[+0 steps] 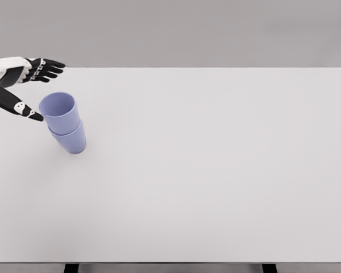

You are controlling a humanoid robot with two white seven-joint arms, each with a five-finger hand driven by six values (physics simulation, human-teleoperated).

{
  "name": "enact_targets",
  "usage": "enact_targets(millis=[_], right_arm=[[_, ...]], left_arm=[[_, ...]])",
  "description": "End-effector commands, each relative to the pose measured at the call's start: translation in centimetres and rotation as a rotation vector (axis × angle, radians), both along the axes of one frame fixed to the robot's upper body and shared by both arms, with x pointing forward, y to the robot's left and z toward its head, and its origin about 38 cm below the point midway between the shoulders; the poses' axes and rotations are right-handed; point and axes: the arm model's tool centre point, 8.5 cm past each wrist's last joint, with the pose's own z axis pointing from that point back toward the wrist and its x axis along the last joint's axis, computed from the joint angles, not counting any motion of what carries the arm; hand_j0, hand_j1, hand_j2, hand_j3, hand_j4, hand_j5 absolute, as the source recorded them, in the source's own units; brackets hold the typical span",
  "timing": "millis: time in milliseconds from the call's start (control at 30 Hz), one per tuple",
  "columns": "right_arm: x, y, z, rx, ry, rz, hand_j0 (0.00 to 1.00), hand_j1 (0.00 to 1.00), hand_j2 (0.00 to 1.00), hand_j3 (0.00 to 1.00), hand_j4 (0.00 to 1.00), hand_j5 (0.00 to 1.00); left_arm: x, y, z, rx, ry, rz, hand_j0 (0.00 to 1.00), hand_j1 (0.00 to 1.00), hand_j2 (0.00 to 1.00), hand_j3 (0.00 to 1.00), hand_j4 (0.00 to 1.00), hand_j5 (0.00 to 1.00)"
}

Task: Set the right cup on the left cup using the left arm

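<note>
Head view of a white table (pixel 216 187) with two lilac cups nested one in the other near its left side. The upper cup (pixel 59 112) sits inside the lower cup (pixel 72 141), and the lower cup rests on the table surface. The stack appears to lean slightly toward the upper left, though it stands without support.

Task status: judged from this arrangement, the placing step is complete, since one cup already sits in the other. What remains, if anything, is for the arm to clear the stack; no further cup handling seems called for.

Left hand (pixel 24 85): it enters from the left edge, beside the stack and just to its left. The fingers (pixel 45 69) are stretched out nearly straight, pointing right above and behind the upper cup's rim, and hold nothing. The thumb (pixel 27 110) is spread wide below them; its tip lies just beside the upper cup's left wall, and whether it touches the wall cannot be told. The hand is therefore fully spread, with no grasp on either cup.

The right arm does not appear.
</note>
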Motion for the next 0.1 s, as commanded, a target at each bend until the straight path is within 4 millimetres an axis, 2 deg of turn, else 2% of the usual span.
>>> enact_targets(millis=[0, 67], right_arm=[[0.00, -0.01, 0.00, 0.000, 0.000, 0.000, 1.00, 1.00, 1.00, 1.00, 1.00, 1.00], [0.00, -0.01, 0.00, 0.000, 0.000, 0.000, 1.00, 1.00, 1.00, 1.00, 1.00, 1.00]], left_arm=[[-0.14, 0.12, 0.36, 0.003, -0.006, 0.001, 1.00, 1.00, 1.00, 1.00, 1.00, 1.00], [-0.14, 0.12, 0.36, 0.003, -0.006, 0.001, 1.00, 1.00, 1.00, 1.00, 1.00, 1.00]])
